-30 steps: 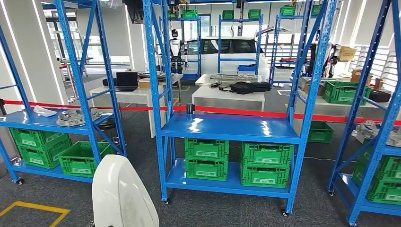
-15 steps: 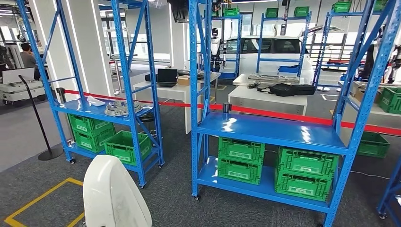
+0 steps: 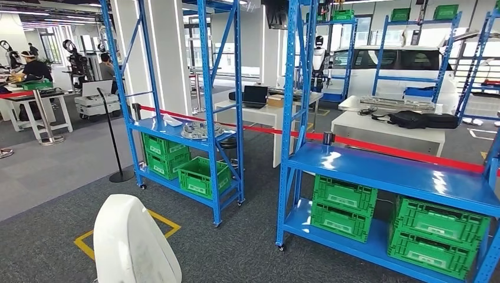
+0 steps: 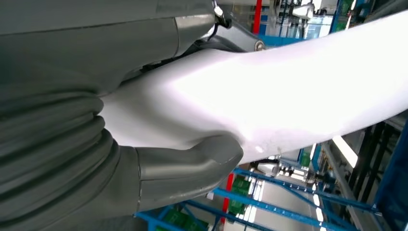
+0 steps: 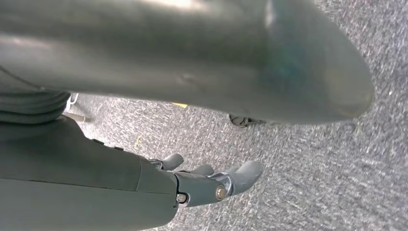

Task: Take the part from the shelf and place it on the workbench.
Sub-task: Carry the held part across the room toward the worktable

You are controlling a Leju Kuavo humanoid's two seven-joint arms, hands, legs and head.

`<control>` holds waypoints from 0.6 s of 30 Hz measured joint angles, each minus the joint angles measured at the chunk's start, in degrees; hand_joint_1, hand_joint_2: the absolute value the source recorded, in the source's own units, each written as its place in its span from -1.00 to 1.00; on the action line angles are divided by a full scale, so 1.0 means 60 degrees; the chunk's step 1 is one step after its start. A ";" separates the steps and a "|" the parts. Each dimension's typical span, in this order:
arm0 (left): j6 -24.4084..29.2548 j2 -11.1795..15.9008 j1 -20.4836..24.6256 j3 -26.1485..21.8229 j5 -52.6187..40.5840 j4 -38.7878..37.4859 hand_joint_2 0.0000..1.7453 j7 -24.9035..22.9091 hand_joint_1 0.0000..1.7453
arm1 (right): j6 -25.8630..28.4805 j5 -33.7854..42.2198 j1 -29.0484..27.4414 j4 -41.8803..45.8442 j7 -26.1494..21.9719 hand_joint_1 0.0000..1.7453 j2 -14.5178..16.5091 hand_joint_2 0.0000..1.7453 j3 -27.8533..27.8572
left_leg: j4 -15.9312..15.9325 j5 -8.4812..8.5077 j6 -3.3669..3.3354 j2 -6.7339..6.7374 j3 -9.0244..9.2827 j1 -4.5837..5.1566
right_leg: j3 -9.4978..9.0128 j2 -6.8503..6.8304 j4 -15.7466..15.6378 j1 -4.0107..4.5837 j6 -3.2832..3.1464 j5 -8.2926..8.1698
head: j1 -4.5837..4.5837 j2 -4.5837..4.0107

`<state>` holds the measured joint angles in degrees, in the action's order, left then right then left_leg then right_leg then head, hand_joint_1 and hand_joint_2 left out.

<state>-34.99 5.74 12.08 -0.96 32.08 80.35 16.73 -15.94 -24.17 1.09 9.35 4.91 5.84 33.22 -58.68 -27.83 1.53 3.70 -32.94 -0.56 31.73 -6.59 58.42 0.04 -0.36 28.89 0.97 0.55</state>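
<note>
Grey carpet covered the floor of a workshop lined with blue shelf racks. At the left wrist, the left robot hand was clamped on a smooth white part, its thick thumb pressed against the pale surface; the same white part rose at the lower left of the head view. At the right wrist, the right robot hand hung over the carpet with its fingers apart and nothing between them. Beyond the part, a yellow floor marking lay on the carpet. Left of centre stood a blue rack carrying grey metal pieces and green crates. At right, a second rack held more green crates, with white counters behind.
</note>
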 joint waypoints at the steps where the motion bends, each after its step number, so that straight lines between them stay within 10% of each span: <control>1: 0.0000 0.0018 -0.0021 -0.0021 -0.0020 0.0025 1.00 0.0024 1.00 | 0.0001 0.0000 0.0005 0.0000 -0.0019 -1.00 0.0005 -1.00 0.0000 | 0.0007 0.0030 -0.0068 -0.0125 -0.0033 0.0007 | -0.0013 -0.0090 -0.0004 -0.0010 0.0052 -0.0001 | 0.0006 -0.0001; 4: 0.0000 0.0060 -0.0059 -0.0067 -0.0036 0.0109 1.00 0.0047 1.00 | 0.0000 -0.0003 0.0015 -0.0001 -0.0059 -1.00 0.0021 -1.00 0.0000 | 0.0075 0.0140 -0.0255 -0.0436 -0.0073 -0.0026 | 0.0148 0.0331 0.0459 -0.0092 0.0213 0.0363 | 0.0022 -0.0001; 7: -0.0003 0.0060 -0.0113 -0.0081 -0.0025 0.0162 1.00 0.0075 1.00 | -0.0005 -0.0062 -0.0023 -0.0004 -0.0017 -1.00 0.0032 -1.00 0.0000 | 0.0077 0.0220 -0.0368 -0.0765 -0.0162 -0.0020 | 0.0981 0.1001 0.2259 -0.0113 0.0260 0.1259 | 0.0044 0.0000; 9: -0.0007 0.0059 -0.0212 -0.0099 -0.0015 0.0175 1.00 0.0080 1.00 | -0.0023 -0.0106 -0.0046 -0.0003 -0.0002 -1.00 0.0033 -1.00 0.0000 | 0.0052 0.0248 -0.0370 -0.1044 -0.0215 -0.0002 | 0.1228 0.1085 0.2737 -0.0109 0.0238 0.1266 | 0.0049 -0.0001; 14: -0.0014 0.0081 -0.0301 -0.0189 -0.0014 0.0245 1.00 0.0082 1.00 | -0.0064 -0.0116 -0.0027 0.0000 -0.0125 -1.00 0.0033 -1.00 0.0000 | -0.0058 0.0303 -0.0184 -0.1655 -0.0335 -0.0001 | 0.0039 0.1688 0.0241 -0.0139 0.0113 0.0154 | 0.0053 -0.0001; 18: -0.0015 0.0156 -0.0377 -0.0261 -0.0014 0.0285 1.00 0.0082 1.00 | -0.0071 -0.0115 -0.0010 0.0000 -0.0130 -1.00 0.0042 -1.00 0.0000 | -0.0042 0.0355 0.0071 -0.1776 -0.0486 -0.0020 | -0.0006 0.1379 0.0035 -0.0105 -0.0147 0.0044 | 0.0040 -0.0002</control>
<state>-35.09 6.67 9.82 -2.53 32.00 82.06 17.22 -16.37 -24.86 1.03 9.35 4.13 6.09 33.22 -58.93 -25.70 1.96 -6.96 -35.86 -0.68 31.70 1.69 58.63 -0.59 -1.24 29.16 1.21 0.54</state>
